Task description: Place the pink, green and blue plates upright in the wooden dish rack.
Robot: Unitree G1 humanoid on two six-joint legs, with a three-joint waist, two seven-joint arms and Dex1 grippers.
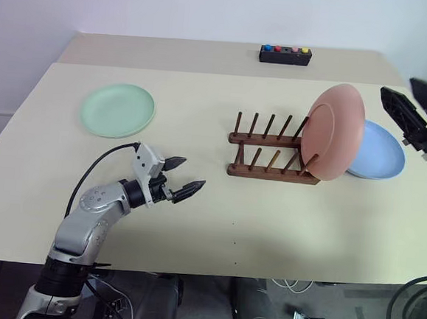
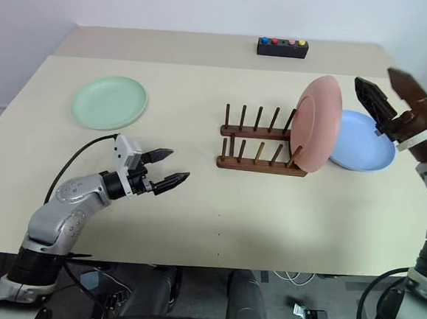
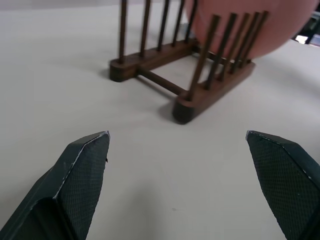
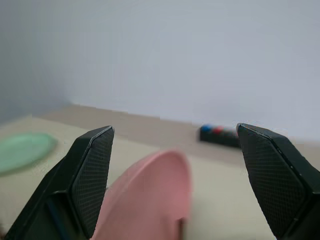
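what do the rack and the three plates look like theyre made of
Dish rack: dark-stained wood by its brown colour and round dowel pegs, smooth low-sheen finish.
Pink plate, green plate and blue plate: plain pastel, matte, no glare or pattern; probably plastic or melamine, though matte-glazed ceramic can't be ruled out.

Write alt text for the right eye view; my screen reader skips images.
A pink plate stands upright in the right end of a wooden dish rack on a beige table. A blue plate and a green plate lie flat.
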